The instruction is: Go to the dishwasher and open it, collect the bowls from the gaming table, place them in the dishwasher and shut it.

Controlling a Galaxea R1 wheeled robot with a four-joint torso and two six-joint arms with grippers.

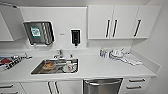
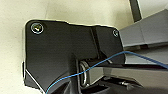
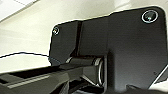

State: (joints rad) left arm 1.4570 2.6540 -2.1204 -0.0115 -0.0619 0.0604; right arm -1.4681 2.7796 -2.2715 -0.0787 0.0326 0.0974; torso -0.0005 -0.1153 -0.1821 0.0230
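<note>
dishwasher [image 1: 102, 86] seemingly shut, below counter [image 1: 100, 67]

White kitchenette w/ worktop [image 1: 100, 67], steel sink [image 1: 37, 71], wall cabinets [image 1: 112, 22]

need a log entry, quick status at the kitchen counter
Grippers: state can't be told. Dishwasher ahead below the counter, door shut, bar handle along its top. Sink to its left holds dishes; nothing seen blocking the door.

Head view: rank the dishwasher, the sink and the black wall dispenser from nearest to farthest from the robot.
1. dishwasher, under the front edge of the counter, right of centre.
2. sink, set in the counter, left of centre.
3. black dispenser, on the back wall above the sink.
</note>
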